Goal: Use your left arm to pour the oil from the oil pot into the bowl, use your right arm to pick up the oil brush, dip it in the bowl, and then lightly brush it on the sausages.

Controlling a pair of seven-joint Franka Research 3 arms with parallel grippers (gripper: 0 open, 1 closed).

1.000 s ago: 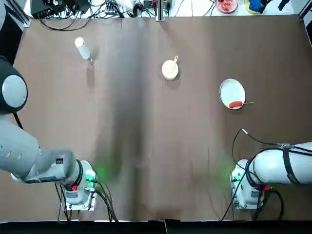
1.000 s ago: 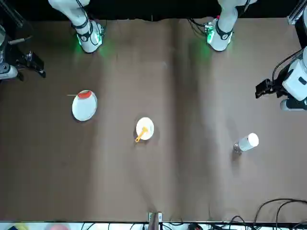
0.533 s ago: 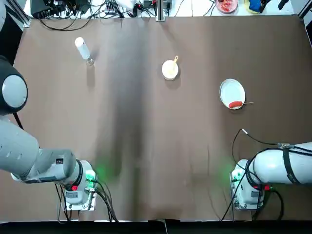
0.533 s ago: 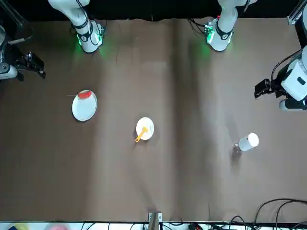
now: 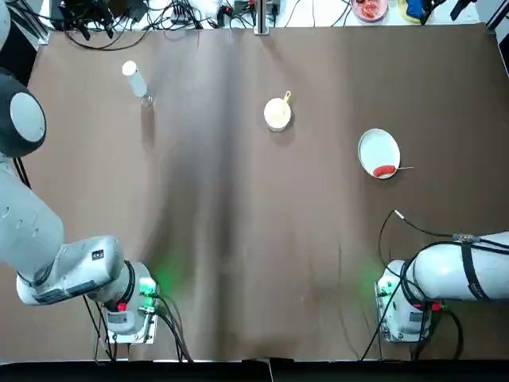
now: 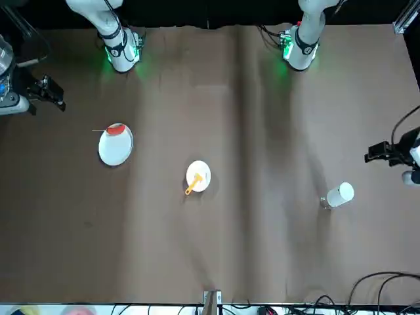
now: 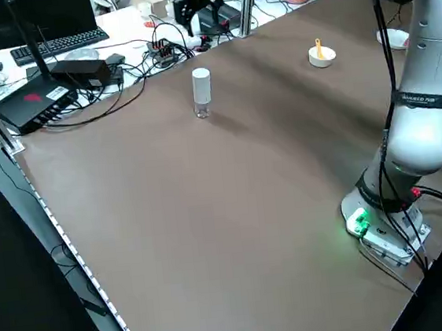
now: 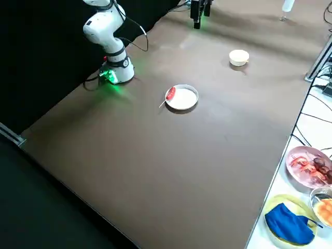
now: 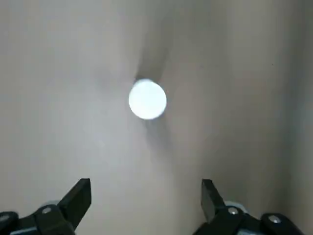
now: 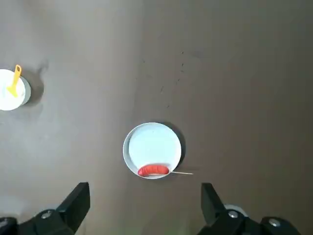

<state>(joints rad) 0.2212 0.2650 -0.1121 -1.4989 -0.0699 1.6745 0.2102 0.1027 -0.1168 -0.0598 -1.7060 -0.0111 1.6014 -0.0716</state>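
Observation:
The oil pot (image 5: 134, 78) stands upright at the table's far left, seen from straight above as a white disc (image 9: 147, 99) in the left wrist view. My left gripper (image 9: 145, 196) hangs high over it, open and holding nothing. The bowl (image 5: 277, 114) sits at the far middle, with the oil brush (image 5: 285, 98) resting on it, its yellow handle sticking out over the rim. The sausages (image 5: 384, 170) show as one red sausage on a skewer at the edge of a white plate (image 5: 378, 147). My right gripper (image 10: 145, 196) is open and empty, high above the plate (image 10: 151, 144).
Cables and a keyboard lie beyond the table's far edge (image 7: 61, 71). Dishes of food (image 8: 310, 166) and a blue cloth (image 8: 288, 223) sit off the table past its far edge, toward the right. Both arm bases (image 5: 127, 306) stand at the near edge.
My left arm has swung away from its base toward the oil pot, still open. My right gripper shifted only slightly. Pot, bowl, brush and sausage have not moved.

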